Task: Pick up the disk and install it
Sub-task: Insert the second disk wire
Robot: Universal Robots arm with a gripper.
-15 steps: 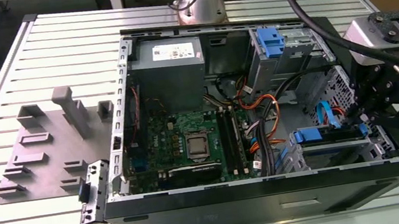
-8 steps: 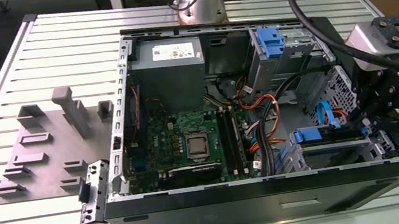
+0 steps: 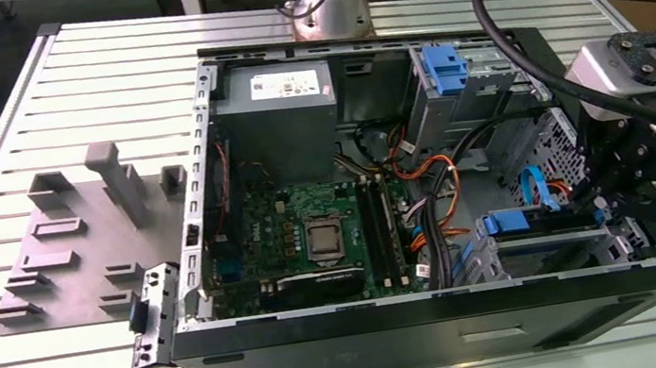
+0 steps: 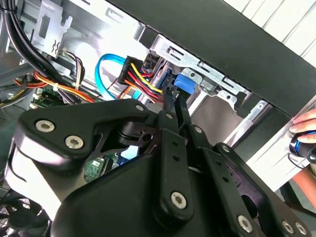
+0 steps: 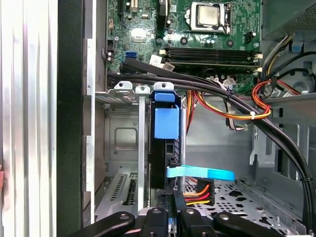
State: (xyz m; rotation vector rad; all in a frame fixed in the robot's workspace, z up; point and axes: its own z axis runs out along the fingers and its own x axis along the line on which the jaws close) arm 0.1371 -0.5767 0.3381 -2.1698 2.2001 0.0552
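The black hand (image 3: 595, 203) hangs inside the open black computer case (image 3: 449, 330), near the case's corner at the exterior view's lower right, on the slatted white metal table (image 3: 76, 103). Its fingers (image 4: 170, 106) are drawn close together against the rear end of the disk (image 5: 167, 123), a flat drive with a blue plastic front edge that stands on edge in the silver metal drive bay (image 5: 123, 143); whether they truly pinch it cannot be told. Crowding the spot are a light-blue flat data cable (image 5: 202, 173), a bundle of red, yellow and black power wires (image 4: 140, 79) and thick black cables (image 5: 222, 98). The green motherboard (image 3: 308, 225) lies mid-case, the grey power supply box (image 3: 280, 105) toward the far edge. A person's fingertips (image 4: 306, 123) rest outside the case.
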